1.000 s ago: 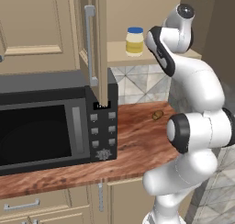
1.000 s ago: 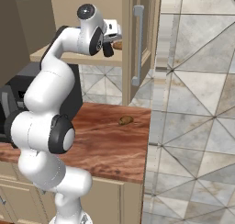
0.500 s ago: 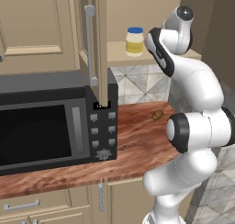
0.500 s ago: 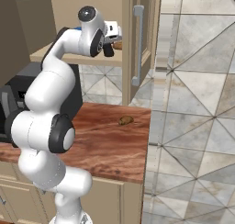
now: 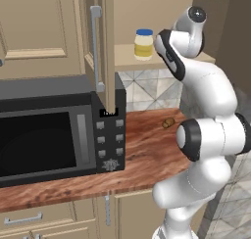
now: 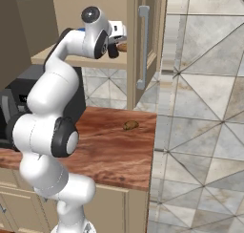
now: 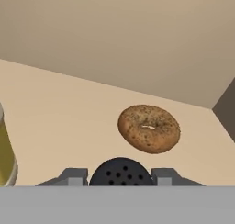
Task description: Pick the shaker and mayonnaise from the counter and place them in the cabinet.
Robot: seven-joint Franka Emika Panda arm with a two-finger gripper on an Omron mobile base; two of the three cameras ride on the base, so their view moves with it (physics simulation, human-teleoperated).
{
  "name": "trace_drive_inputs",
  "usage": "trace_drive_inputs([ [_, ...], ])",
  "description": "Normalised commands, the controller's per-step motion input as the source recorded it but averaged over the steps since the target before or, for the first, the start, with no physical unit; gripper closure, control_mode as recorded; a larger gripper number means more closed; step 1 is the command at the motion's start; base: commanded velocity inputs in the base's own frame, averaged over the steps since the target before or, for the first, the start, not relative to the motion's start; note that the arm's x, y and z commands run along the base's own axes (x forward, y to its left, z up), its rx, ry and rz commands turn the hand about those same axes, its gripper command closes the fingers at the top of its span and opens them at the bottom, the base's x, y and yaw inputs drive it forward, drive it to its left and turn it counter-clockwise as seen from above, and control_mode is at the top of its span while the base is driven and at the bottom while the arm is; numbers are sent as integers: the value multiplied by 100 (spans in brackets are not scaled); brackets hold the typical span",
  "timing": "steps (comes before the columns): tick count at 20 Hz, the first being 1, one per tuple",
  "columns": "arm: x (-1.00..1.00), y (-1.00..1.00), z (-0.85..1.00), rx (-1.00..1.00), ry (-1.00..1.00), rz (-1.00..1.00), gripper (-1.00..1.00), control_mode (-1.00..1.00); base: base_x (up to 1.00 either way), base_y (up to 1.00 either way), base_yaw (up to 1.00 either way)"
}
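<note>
Shaker point(image 7: 120, 172), black with a perforated rounded top, sat between the two dark finger tips in the hand view; the jaws were closed on it. Gripper point(image 7: 120, 181) was up inside the cabinet point(image 5: 162, 8), above the plain inner shelf point(image 7: 69, 113). In the right base view the hand point(image 6: 116, 36) reached in past the open door's edge at shelf height.

Mayonnaise point(image 5: 143, 44) stood upright on the shelf, blue lid on top, to the left of the arm in the left base view. In the hand view its pale yellow side showed at the left edge point(image 7: 5, 154), near the shaker but apart from it.

Bagel point(image 7: 148, 128), brown and speckled, lay on the shelf farther in than the shaker, a little to the right in the hand view.

Cabinet door point(image 5: 100, 47) stood open, its long silver bar handle point(image 5: 95, 47) vertical.

Below, the black microwave point(image 5: 54, 130) sat on the reddish-brown worktop point(image 5: 147, 150) at the left. A small brown lump point(image 5: 168, 122) lay on the worktop near the far wall, well apart from the microwave.
</note>
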Motion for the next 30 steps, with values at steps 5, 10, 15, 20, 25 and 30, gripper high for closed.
trace_drive_inputs([
  [5, 16, 0, -2, 0, -6, 0, -100, -100, 0, 0, 0],
  [10, 14, 0, -5, 0, -7, 0, -100, -100, 0, 0, 0],
  [15, 0, 0, 0, 0, -10, 0, -100, -100, 0, 0, 0],
  [20, -13, 0, 0, 0, -12, 0, -100, -100, 0, 0, 0],
  [25, -50, 0, 0, 0, -13, 0, -100, -100, 0, 0, 0],
  [30, -55, 0, 1, 0, -11, 0, -100, -100, 0, 0, 0],
])
